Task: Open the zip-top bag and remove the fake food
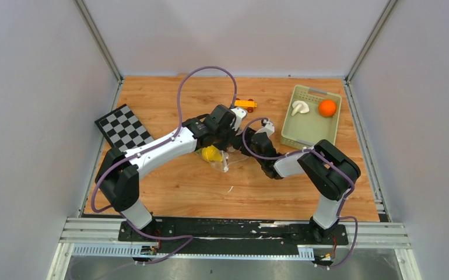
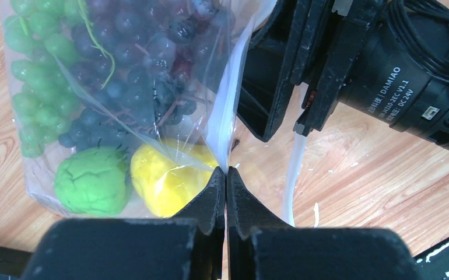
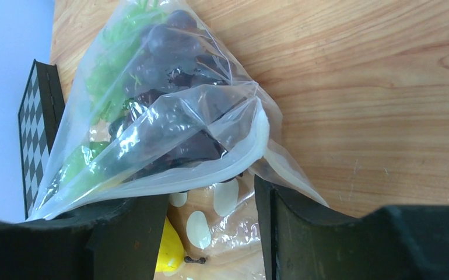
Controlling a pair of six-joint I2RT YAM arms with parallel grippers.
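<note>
Left wrist view: white lettering printed on the black motor housing (image 2: 406, 87) at the wrist of the right arm, running slantwise across the cylinder. The largest word reads "DAMIAO". Beside it stand two smaller lines: one too fine to read whole, ending in "V1.1", and one reading "DC24V".

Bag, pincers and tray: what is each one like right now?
Bag: mouth parted, food inside.
Grapes: in the bag.
Pear: in the bag.
Left pincer: shut on the bag's film.
Right pincer: open, at the bag's mouth.
Tray: holds mushroom and orange.
</note>
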